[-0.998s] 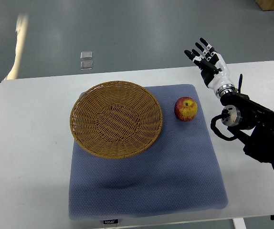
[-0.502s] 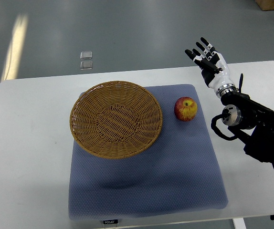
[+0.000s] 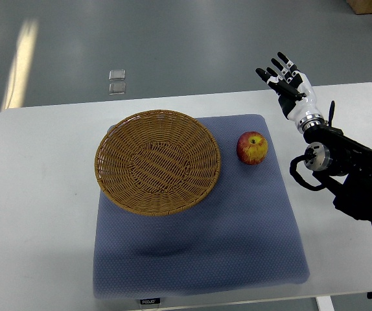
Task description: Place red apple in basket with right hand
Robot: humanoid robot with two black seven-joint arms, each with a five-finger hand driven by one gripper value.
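A red apple point(image 3: 253, 148) with a yellow patch sits on the blue mat point(image 3: 199, 259), just right of the round wicker basket point(image 3: 157, 161). The basket holds nothing. My right hand point(image 3: 283, 79) is open with fingers spread, raised over the table's far edge, up and to the right of the apple and apart from it. Its black arm point(image 3: 348, 172) comes in from the right edge. The left arm is not in view.
The mat lies on a white table point(image 3: 37, 214). Grey floor lies beyond the far edge, with two small clear squares point(image 3: 116, 81) on it. A brown box corner point(image 3: 371, 6) shows at the top right.
My right hand has shifted slightly to the right, still open. A shoe at the left edge of the oldest frame is gone. The apple and basket have not moved.
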